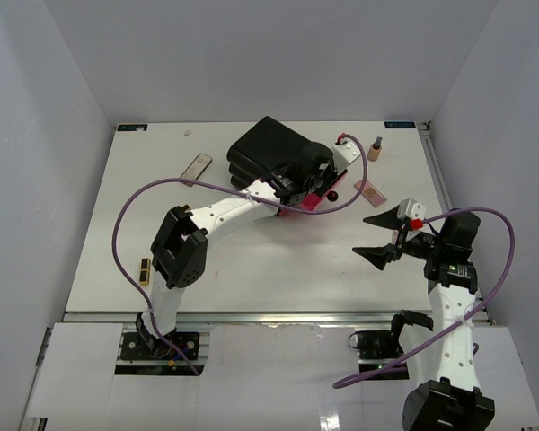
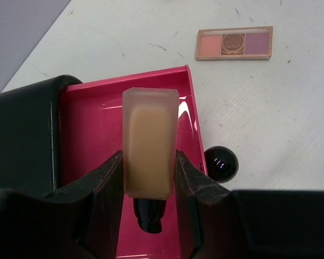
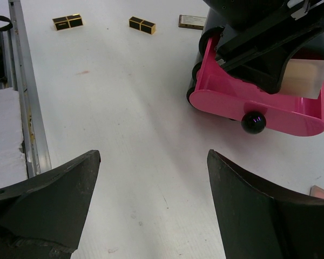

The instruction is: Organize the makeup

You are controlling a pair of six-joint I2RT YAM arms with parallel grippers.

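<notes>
Foundation bottle (image 2: 150,135), frosted beige, square-sided, dark cap toward the palm, clamped in my left gripper (image 2: 149,164) over the glossy pink drawer (image 2: 92,124), my right gripper (image 3: 154,159) spread wide, well apart from that drawer.

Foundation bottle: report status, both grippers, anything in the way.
Left gripper shut on foundation bottle, at open pink drawer. Right gripper open, empty, off to the side. Nothing seen blocking the drawer.
</notes>
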